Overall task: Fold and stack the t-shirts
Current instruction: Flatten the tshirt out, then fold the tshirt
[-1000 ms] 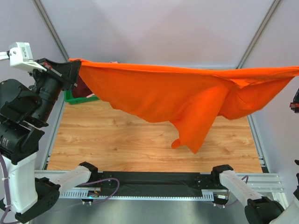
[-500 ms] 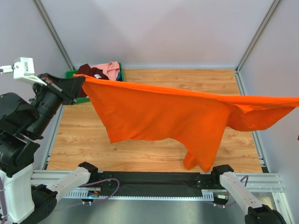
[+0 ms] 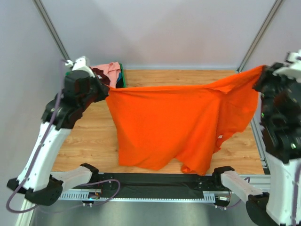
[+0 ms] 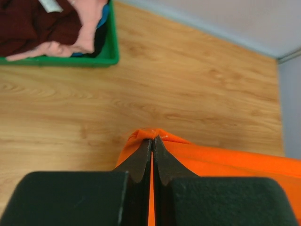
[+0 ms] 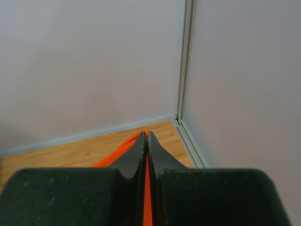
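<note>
In the top view, a black mounting strip (image 3: 155, 181) is seen at the near edge of the wood-grain table (image 3: 188, 77). Above it, the orange t-shirt (image 3: 174, 122) is held stretched between both arms as a broad, smooth sheet. Its upper edge is drawn nearly taut and its lower hem hangs in soft, uneven folds. Whether the hem touches the table cannot be told.

The left gripper (image 3: 104, 89) is located at the shirt's left upper corner and the right gripper (image 3: 261, 75) at its right upper corner. The jaws cannot be resolved in this view.

The grip is shown only by the wrist views. The black, tapered fingers of the left gripper are pressed together on a bunched orange fold, and those of the right gripper are closed likewise on a thin orange edge.

The bin contents are detailed only by the left wrist view. A green bin (image 4: 61, 60) of smooth plastic is set at the far left corner. Crumpled inside are the maroon t-shirt (image 4: 28, 28), with a white label (image 4: 49, 4), and the pink t-shirt (image 4: 87, 28).

A metal post (image 5: 185, 61) joining plain grey walls (image 5: 84, 61) is shown by the right wrist view.
</note>
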Robot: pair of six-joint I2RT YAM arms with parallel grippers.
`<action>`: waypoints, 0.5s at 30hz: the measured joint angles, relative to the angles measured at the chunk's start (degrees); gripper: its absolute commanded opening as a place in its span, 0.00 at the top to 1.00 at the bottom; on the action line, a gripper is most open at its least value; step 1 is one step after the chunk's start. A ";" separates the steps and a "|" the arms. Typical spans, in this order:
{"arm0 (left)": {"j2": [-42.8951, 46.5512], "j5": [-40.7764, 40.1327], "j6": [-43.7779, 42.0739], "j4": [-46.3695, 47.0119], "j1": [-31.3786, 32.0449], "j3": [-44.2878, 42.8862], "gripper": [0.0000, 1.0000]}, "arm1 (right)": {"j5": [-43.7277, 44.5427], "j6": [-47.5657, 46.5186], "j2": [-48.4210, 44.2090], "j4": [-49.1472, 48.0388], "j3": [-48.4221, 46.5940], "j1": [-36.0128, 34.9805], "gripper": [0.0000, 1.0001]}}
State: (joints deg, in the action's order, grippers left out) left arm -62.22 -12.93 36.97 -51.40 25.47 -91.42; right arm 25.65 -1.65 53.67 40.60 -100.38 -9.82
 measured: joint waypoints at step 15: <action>-24.11 -9.16 -4.92 16.04 -9.31 5.53 1.00 | -13.70 -2.45 32.89 -24.33 14.29 3.21 1.00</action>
State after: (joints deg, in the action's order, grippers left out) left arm -86.32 -22.09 32.05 -35.35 16.16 -85.89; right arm 11.94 -4.10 86.56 16.27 -86.08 -6.61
